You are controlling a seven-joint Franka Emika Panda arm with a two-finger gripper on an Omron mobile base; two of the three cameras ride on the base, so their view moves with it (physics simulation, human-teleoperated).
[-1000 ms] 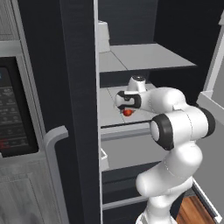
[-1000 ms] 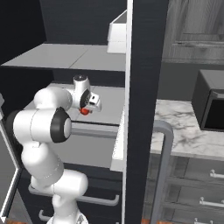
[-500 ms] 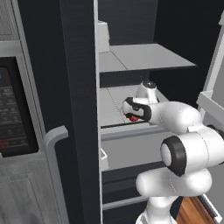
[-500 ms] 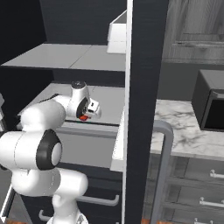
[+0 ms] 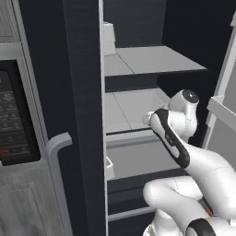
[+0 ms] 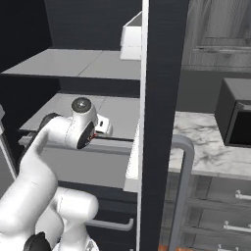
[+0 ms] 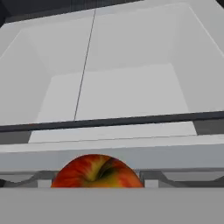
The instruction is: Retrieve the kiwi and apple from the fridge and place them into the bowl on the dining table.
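The fridge [image 5: 83, 92] stands open, and its light grey shelves [image 5: 138, 60] show in both base views. My gripper [image 6: 98, 132] hangs at the front edge of the middle shelf [image 6: 59, 108], largely hidden behind my own wrist. In the hand view the red-and-yellow apple [image 7: 97, 171] sits right at the bottom between the jaws, and the gripper is shut on it. Beyond the apple lies a bare pale shelf [image 7: 113, 78]. The kiwi, the bowl and the dining table are out of view.
A white container [image 5: 108, 39] stands on the upper shelf. The fridge door edge [image 6: 162, 73] with its curved handle [image 6: 184, 186] rises close beside the arm. A microwave [image 5: 14, 120] is to the left, and a marble counter [image 6: 206, 142] to the right.
The hand has drawn back from deeper over the middle shelf to its front edge with the apple still in it. The arm has folded lower and closer to the base.
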